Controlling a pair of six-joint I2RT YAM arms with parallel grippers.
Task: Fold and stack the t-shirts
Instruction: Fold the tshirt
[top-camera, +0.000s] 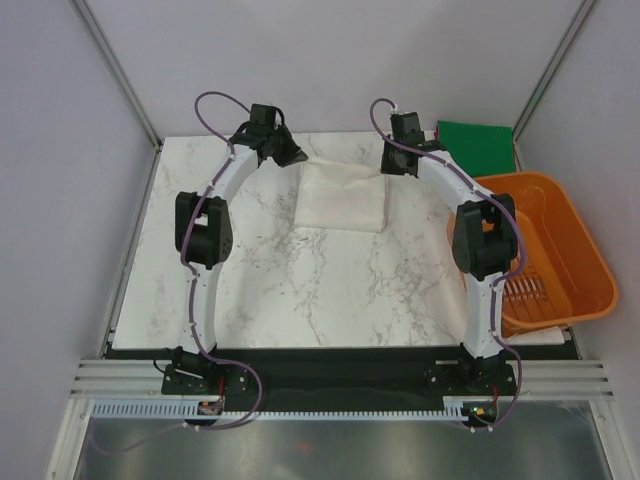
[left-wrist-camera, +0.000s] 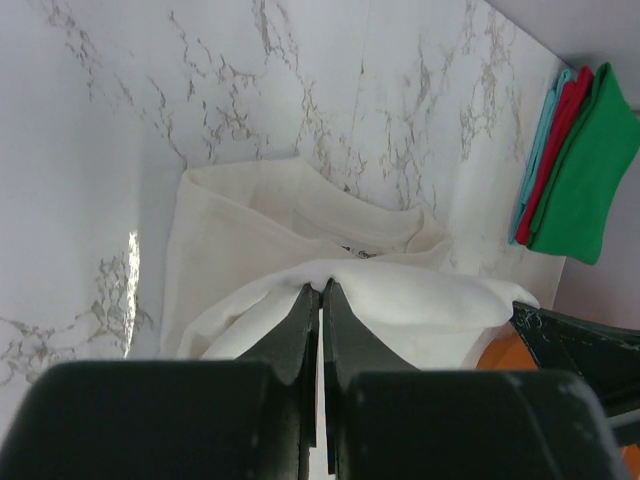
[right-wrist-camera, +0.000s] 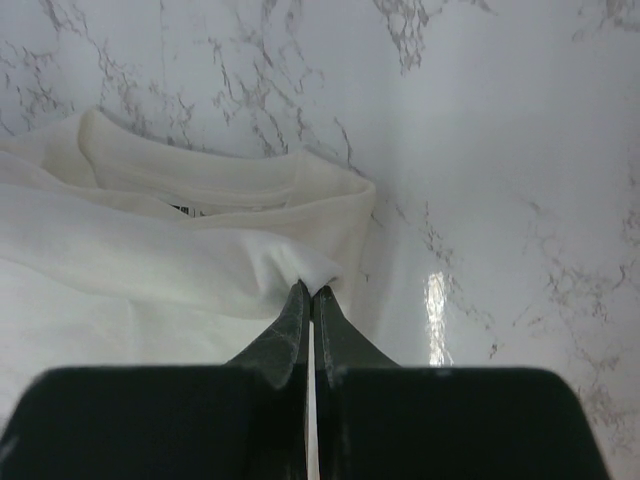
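Left jaws clenched on a fold of the soft white cloth t-shirt (top-camera: 342, 197), half-folded at 12 o'clock on the marble bench (top-camera: 300, 290). Right jaws pinch its opposite edge. Cloth judged light, limp, likely to sag between grips; take hem corners. Folded dark green t-shirt (top-camera: 475, 145) sits at 2 o'clock.

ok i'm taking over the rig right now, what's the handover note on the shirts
left gripper: shut on a raised fold of the white t-shirt.
right gripper: shut on the same shirt's edge, near the collar.
the white t-shirt lies partly folded at the far middle of the table; the green t-shirt sits folded at the far right corner, behind the orange basket.
done: green one folded. left: finish the white fold, then stack it on the green one.
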